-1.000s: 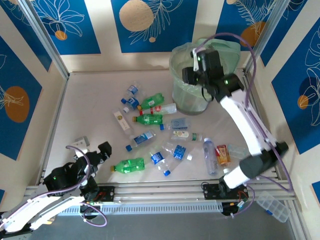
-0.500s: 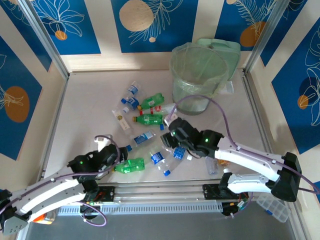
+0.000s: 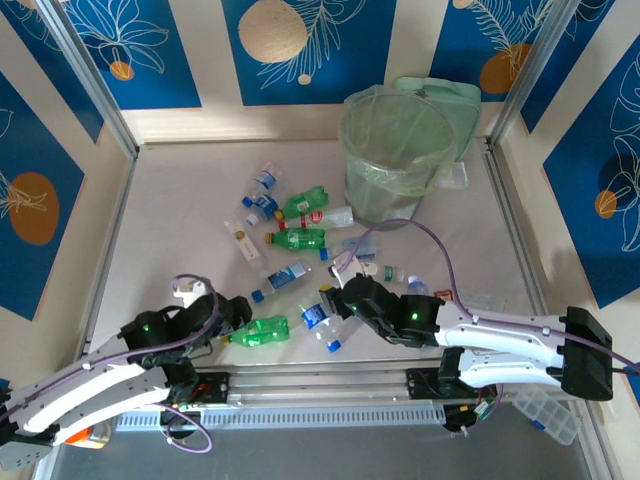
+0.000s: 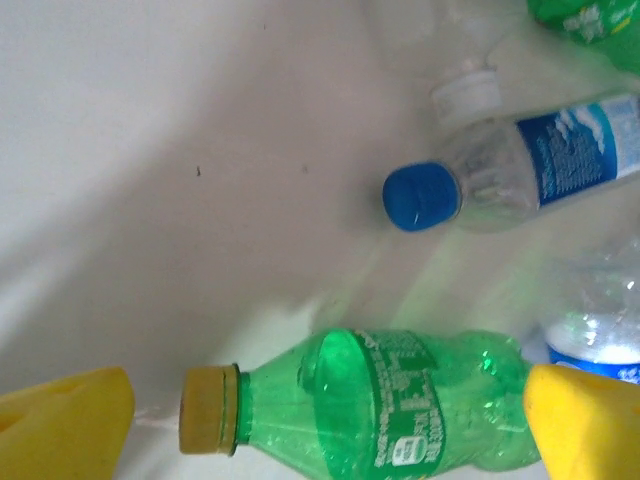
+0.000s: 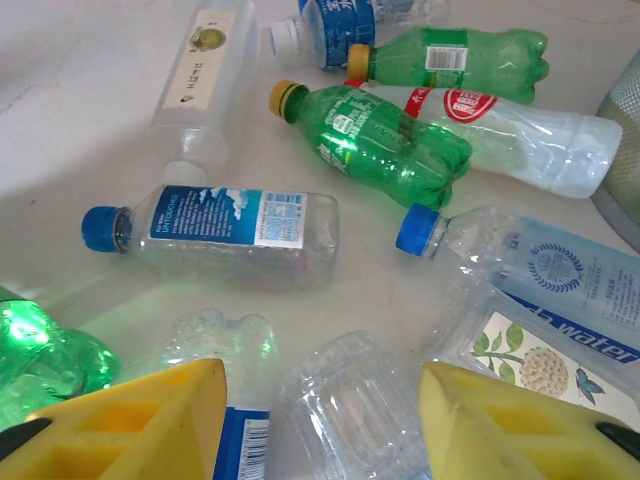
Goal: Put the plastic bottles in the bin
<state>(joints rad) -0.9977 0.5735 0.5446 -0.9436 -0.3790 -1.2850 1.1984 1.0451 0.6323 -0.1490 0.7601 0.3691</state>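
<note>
Plastic bottles (image 5: 385, 150) lie scattered, one blue label (image 5: 572, 290) reading "water"

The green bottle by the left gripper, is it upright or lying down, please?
Lying down: the green bottle rests lengthwise on the table, cap pointing sideways.

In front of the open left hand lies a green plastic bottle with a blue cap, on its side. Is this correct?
Not fully. The green plastic bottle in front of the open left hand lies on its side, but its cap is yellow, not blue, as the left wrist view shows.
</note>
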